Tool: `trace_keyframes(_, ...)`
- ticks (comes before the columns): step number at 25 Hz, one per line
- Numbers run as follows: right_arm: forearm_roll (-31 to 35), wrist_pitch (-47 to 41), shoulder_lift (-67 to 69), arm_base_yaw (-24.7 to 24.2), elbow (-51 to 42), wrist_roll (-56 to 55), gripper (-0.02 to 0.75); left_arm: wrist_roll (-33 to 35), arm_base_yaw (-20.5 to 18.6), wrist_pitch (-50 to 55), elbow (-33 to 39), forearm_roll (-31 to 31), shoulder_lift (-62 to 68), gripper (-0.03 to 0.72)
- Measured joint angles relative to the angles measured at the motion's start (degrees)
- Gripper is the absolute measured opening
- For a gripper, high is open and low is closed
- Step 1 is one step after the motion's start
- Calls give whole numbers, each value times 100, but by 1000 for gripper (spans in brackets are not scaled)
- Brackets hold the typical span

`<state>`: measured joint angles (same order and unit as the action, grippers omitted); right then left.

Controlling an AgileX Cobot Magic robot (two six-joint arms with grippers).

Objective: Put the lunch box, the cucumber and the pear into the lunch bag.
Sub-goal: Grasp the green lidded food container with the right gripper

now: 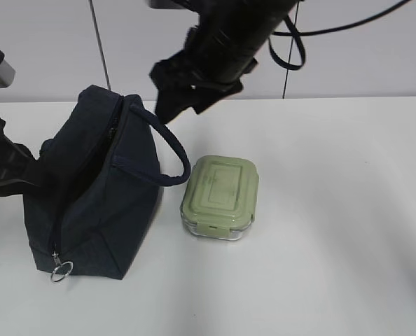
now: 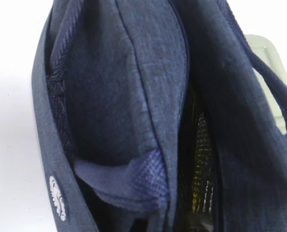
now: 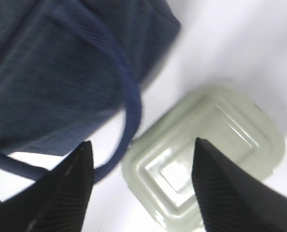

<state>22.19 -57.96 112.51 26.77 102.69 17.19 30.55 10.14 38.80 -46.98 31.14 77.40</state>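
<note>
The navy lunch bag (image 1: 96, 203) stands at the left with its top zipper open and its loop handle (image 1: 174, 150) hanging towards the lunch box (image 1: 220, 196). The lunch box has a sage-green lid and sits on the table just right of the bag. My right gripper (image 1: 176, 112) hovers open to the right of the bag. In the right wrist view it (image 3: 142, 141) is over the gap between the handle (image 3: 132, 104) and the lunch box (image 3: 230, 130). My left gripper (image 1: 1, 164) grips the bag's left side; its fingers do not show. The cucumber and pear are out of view.
The left wrist view is filled by the bag's fabric (image 2: 134, 96), with a dark open slot (image 2: 199, 159) showing yellowish glints I cannot identify. A metal ring pull (image 1: 61, 270) hangs at the bag's near end. White table (image 1: 334, 210) lies to the right.
</note>
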Motion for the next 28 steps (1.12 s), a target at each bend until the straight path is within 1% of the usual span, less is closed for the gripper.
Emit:
trace_keyframes(3, 551, 246, 0, -674, -898, -177, 486, 5, -2, 12, 0, 0, 0, 3)
trace_keyframes(7, 2151, 842, 0, -1512, -2444, 257, 486, 5, -2, 29, 0, -21, -2, 3)
trace_keyframes(8, 2563, 972, 0, -1641, -2789, 543, 487, 5, -2, 36, 0, -27, -2, 3)
trace_keyframes(9, 2755, 1042, 0, -1726, -2943, 705, 491, 5, -2, 36, 0, -33, -2, 3)
trace_keyframes(10, 3160, 1138, 0, -1818, -3243, 1082, 497, 5, -2, 36, 0, -33, -2, 3)
trace_keyframes(11, 3534, 1265, 0, -1877, -3464, 1452, 511, 5, -2, 36, 0, -37, -2, 3)
trace_keyframes(13, 4050, 1437, 0, -1884, -3670, 1951, 529, 5, -2, 36, 0, -37, -6, 3)
trace_keyframes(15, 4728, 1538, 0, -1884, -3728, 2456, 573, 5, -2, 36, 0, -37, -6, 3)
trace_keyframes(17, 5261, 1577, 27, -1884, -3738, 2799, 587, 5, -2, 36, 0, -43, -6, 3)
trace_keyframes(19, 5601, 1617, 145, -1884, -3738, 2982, 593, 5, -2, 36, 0, -48, -6, 3)
trace_keyframes(23, 5785, 1606, 372, -1884, -3738, 3220, 593, 5, -2, 36, 0, -48, -6, 3)
trace_keyframes(28, 6142, 1372, 752, -1884, -3738, 3621, 592, 5, -2, 36, 0, -48, -6, 3)
